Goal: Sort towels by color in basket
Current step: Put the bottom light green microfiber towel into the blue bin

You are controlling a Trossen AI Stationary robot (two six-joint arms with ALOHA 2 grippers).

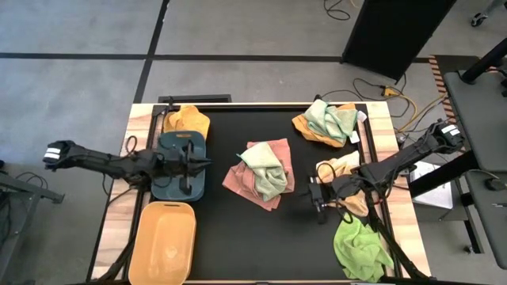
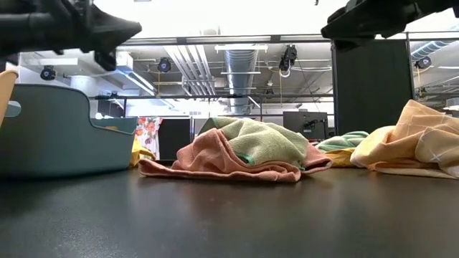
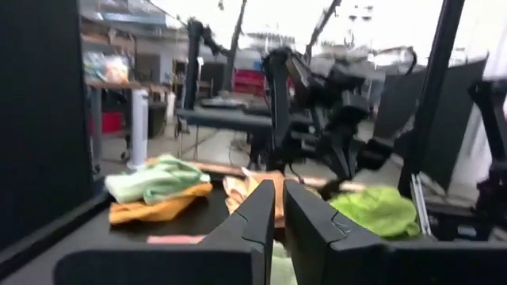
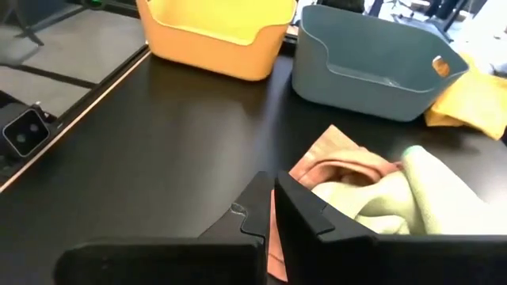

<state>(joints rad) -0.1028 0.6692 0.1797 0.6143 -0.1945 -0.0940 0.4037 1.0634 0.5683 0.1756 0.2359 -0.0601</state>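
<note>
A salmon pink towel (image 1: pixel 249 180) lies mid-table with a mint green towel (image 1: pixel 265 170) heaped on it. At the far right, another mint towel (image 1: pixel 329 117) rests on a mustard orange one (image 1: pixel 305 127). A peach towel (image 1: pixel 341 168) lies under the right arm, and a lime green towel (image 1: pixel 360 247) sits near the right front. One more mustard towel (image 1: pixel 187 120) lies behind the blue-grey basket (image 1: pixel 168 184). My left gripper (image 1: pixel 204 164) hovers shut above that basket. My right gripper (image 1: pixel 316 198) hangs shut and empty, right of the central pile (image 4: pixel 348 170).
An orange-yellow basket (image 1: pixel 162 241) stands at the near left, beside the blue-grey one (image 4: pixel 372 67). Bare black mat lies between the baskets and the central pile, and along the near edge. Cables run off the table's right side. In the low view both grippers sit well above the table.
</note>
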